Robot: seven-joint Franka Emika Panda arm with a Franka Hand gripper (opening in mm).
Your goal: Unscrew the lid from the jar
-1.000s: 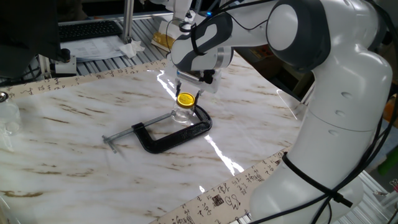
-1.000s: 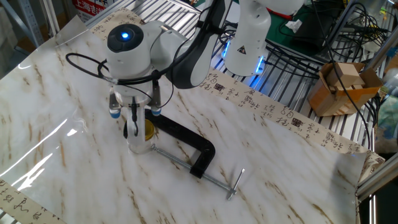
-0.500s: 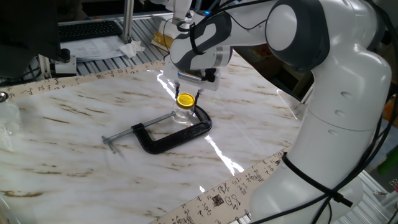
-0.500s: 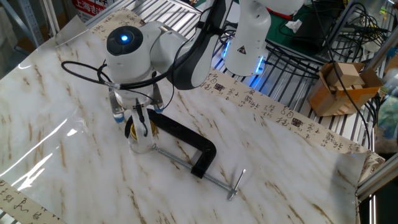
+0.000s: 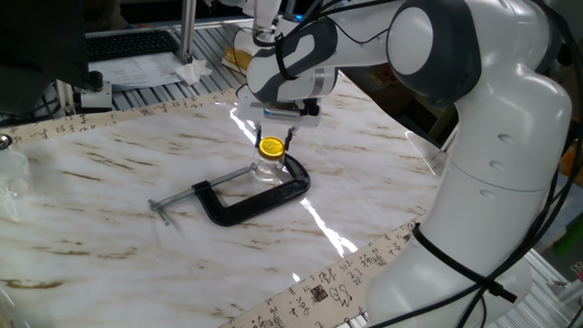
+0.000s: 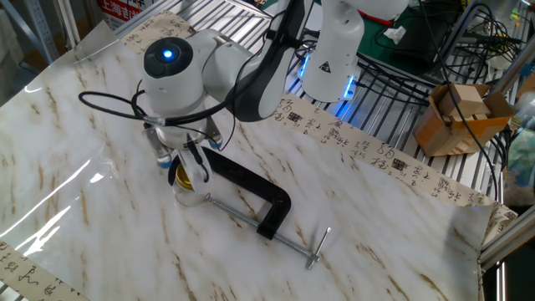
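The yellow lid [image 5: 271,146] sits on the small clear glass jar [image 5: 267,169], which stands upright between the jaws of a black C-clamp [image 5: 260,199] lying on the marble table. My gripper [image 5: 273,140] points straight down over the jar, with one finger on each side of the lid and closed against its rim. In the other fixed view the gripper [image 6: 185,167] covers most of the lid [image 6: 179,176]. The jar [image 6: 189,196] shows below it, beside the clamp [image 6: 255,194].
The clamp's silver screw and T-handle [image 5: 173,202] stick out to the left. A keyboard and papers [image 5: 137,56] lie beyond the table's back edge. A cardboard box [image 6: 456,117] sits on the wire rack at the right. The robot's base [image 6: 333,50] stands at the right front of the table.
My wrist has turned about the vertical axis, so the fingers have swung round the lid. The jar and the clamp have stayed where they were.
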